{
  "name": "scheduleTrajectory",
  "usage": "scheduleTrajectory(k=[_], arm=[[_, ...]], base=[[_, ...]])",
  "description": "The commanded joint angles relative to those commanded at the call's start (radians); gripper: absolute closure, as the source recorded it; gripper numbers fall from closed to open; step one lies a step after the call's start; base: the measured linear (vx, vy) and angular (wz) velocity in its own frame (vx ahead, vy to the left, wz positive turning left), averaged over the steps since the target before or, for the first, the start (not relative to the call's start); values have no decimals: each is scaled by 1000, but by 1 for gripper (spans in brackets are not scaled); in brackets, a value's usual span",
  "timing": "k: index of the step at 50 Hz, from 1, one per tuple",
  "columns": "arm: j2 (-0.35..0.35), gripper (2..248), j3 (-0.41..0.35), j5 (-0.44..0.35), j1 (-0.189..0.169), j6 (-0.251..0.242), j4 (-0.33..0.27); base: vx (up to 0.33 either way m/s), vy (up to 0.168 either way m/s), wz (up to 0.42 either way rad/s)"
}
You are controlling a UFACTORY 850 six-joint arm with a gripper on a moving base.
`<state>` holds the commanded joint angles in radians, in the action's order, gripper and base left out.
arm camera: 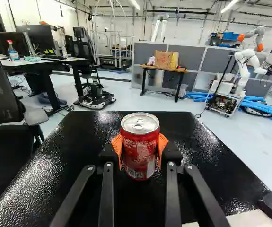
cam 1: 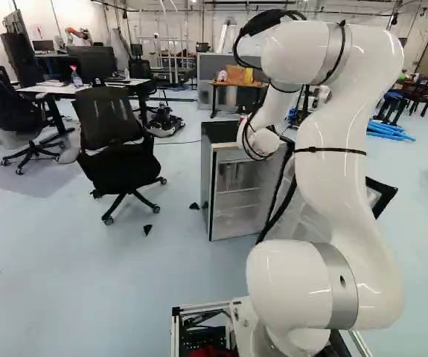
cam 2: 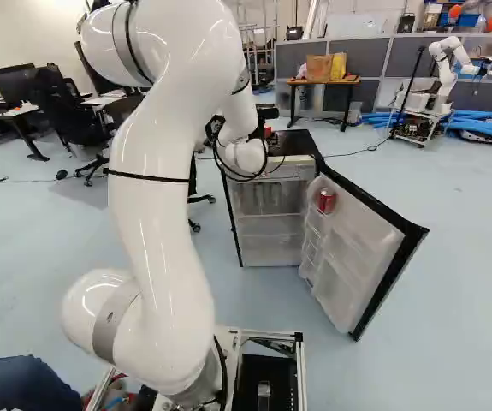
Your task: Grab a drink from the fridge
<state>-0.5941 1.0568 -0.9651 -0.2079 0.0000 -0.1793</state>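
The arm (cam 1: 336, 171) rises, arches over and reaches forward; the gripper's (cam 2: 269, 135) two fingers (arm camera: 172, 153) (orange pads (arm camera: 162, 143) facing inward) clasp from both sides.

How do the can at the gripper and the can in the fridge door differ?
The held can is pinched between the orange pads of the gripper; the door can is untouched.
The held can is over the black fridge top; the door can is on an upper shelf of the open door.
Both are red and upright.
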Motion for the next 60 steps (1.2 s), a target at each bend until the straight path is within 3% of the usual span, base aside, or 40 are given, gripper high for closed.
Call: scheduleTrajectory(k=[60], arm=[[-122,155,167,38,52,0,0]], base=[[0,0,0]])
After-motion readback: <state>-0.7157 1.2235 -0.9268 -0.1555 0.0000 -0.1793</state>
